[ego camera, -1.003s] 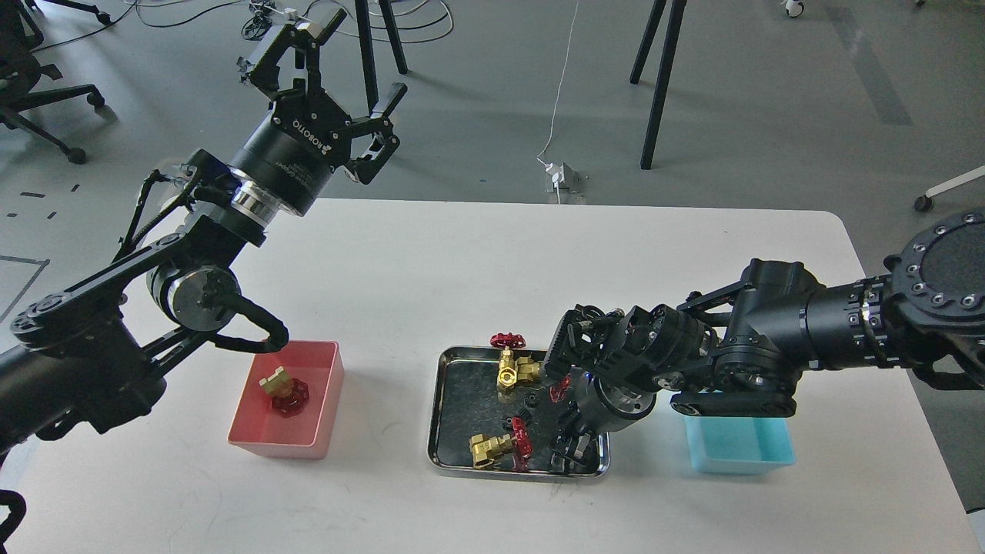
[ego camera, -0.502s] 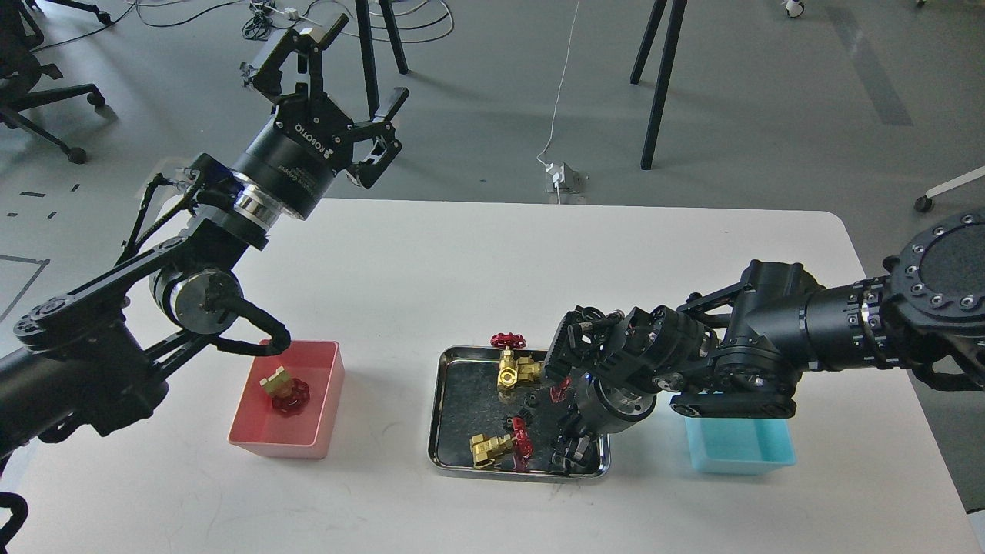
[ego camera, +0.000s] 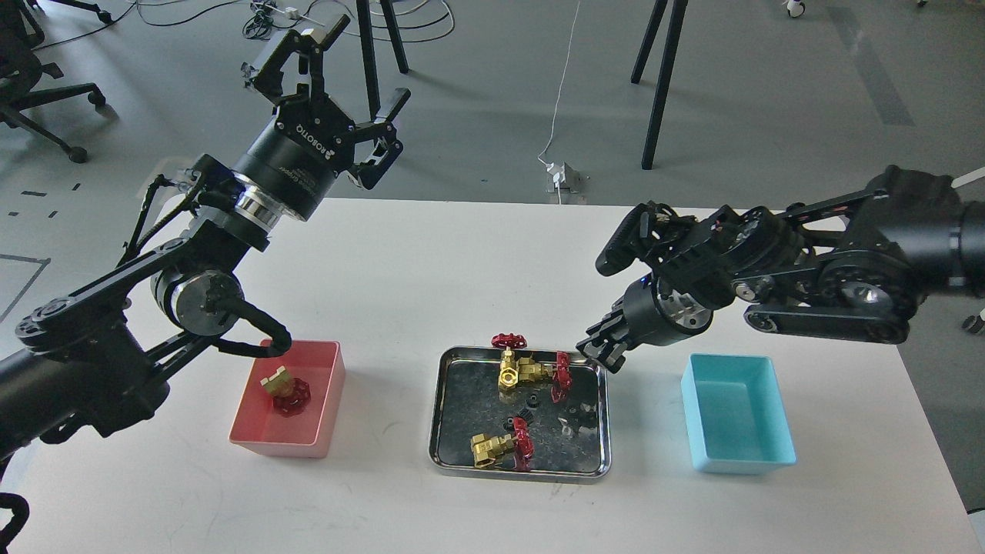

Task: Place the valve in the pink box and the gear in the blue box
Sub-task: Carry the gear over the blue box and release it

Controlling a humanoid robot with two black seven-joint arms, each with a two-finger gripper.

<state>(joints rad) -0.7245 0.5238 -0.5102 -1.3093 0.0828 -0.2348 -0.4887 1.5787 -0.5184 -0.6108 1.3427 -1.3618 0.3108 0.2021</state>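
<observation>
The pink box (ego camera: 317,400) stands at the front left with one brass valve (ego camera: 283,387) inside. The steel tray (ego camera: 439,419) in the middle holds three more valves: two side by side at the back (ego camera: 512,370) (ego camera: 548,375) and one at the front (ego camera: 496,448). Tiny black gears (ego camera: 528,400) (ego camera: 511,424) lie between them. The blue box (ego camera: 739,458) stands empty at the right. My left gripper (ego camera: 350,73) is open and empty, raised high beyond the table's far left edge. My right gripper (ego camera: 602,354) hangs above the tray's back right corner; its dark fingers cannot be told apart, nor whether they hold anything.
The white table (ego camera: 431,269) ends a short way behind the tray. Black stand legs (ego camera: 658,85) and cables are on the floor beyond it. An office chair base (ego camera: 46,100) is at the far left.
My right gripper has lifted out of the tray's right side and drawn back up and to the right, uncovering the tray and the blue box. The left arm has barely moved.
</observation>
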